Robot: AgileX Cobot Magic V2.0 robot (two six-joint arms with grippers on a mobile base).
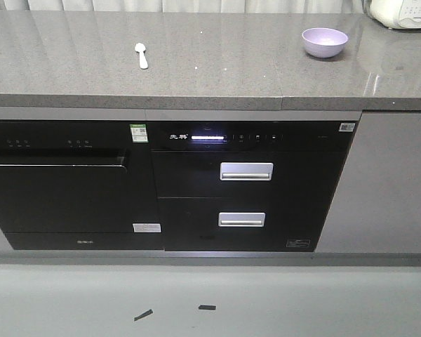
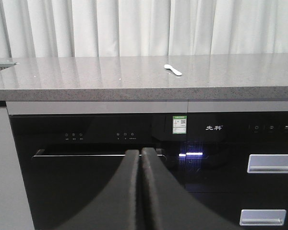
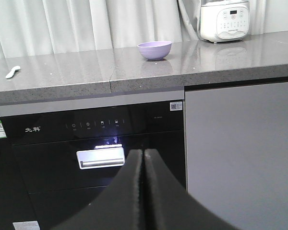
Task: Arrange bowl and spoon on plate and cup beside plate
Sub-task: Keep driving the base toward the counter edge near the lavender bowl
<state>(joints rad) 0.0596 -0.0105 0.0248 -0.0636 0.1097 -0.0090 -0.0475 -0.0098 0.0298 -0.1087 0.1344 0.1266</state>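
While spoon [image 1: 141, 55], bowl [image 1: 325, 41] sit on counter [image 1: 217, 70], left pincer [image 2: 140, 152], right pincer [image 3: 143, 152] level, both together.

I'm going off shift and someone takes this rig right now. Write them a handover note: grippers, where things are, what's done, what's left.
Left gripper: shut, empty, held low in front of the cabinets.
Right gripper: shut, empty, also low.
Spoon: lying on the counter, left part.
Bowl: upright on the counter, right part, near the white appliance.
Plate and cup: in no view.
Done: nothing.
Left: find the plate and cup, put the bowl and spoon on the plate, set the cup beside it.
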